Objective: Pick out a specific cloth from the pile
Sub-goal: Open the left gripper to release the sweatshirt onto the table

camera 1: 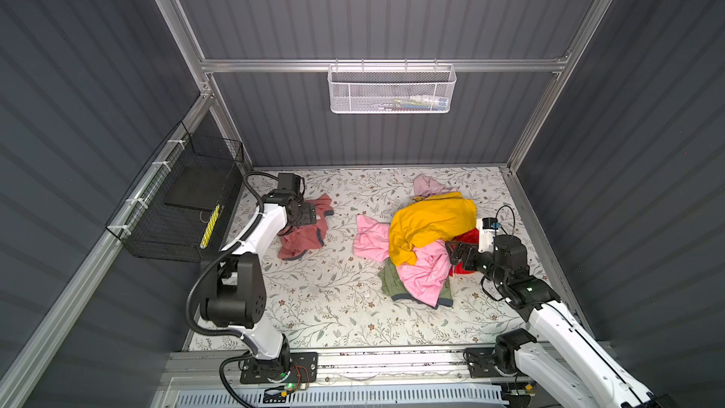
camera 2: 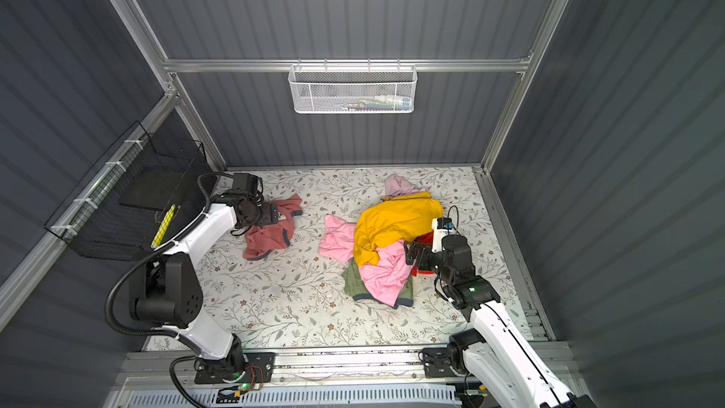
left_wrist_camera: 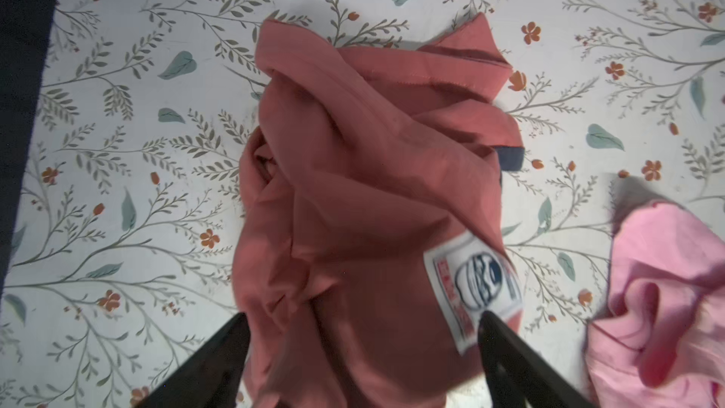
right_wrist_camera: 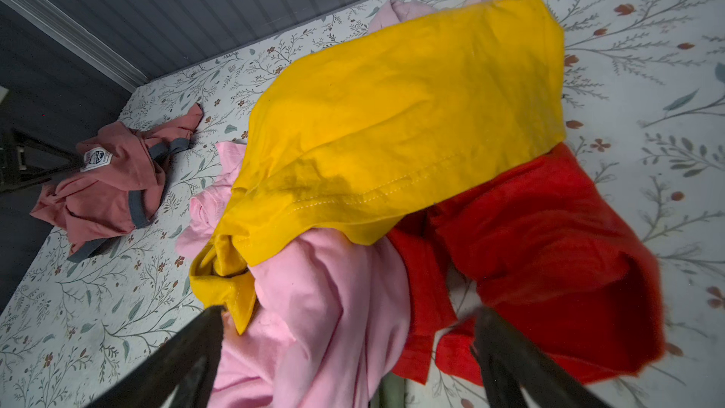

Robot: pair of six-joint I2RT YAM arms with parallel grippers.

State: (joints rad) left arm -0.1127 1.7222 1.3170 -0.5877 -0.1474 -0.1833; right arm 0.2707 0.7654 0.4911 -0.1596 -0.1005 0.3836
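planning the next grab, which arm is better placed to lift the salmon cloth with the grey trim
Left. The left hand, open, hangs right over the cloth, which lies apart from the pile; the right hand is open at the pile.

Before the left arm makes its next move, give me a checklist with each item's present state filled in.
1. Right garment singled out: the cloth is salmon with a white logo patch: ok.
2. Cloth apart from the pile: bare table shows between them in both top views: ok.
3. Left end effector open: its fingers are spread either side of the cloth: ok.
4. Cloth free of those fingers: cannot tell; one fingertip overlaps the patch.
5. Right end effector open and gripping nothing, over the pile's pink garment: ok.
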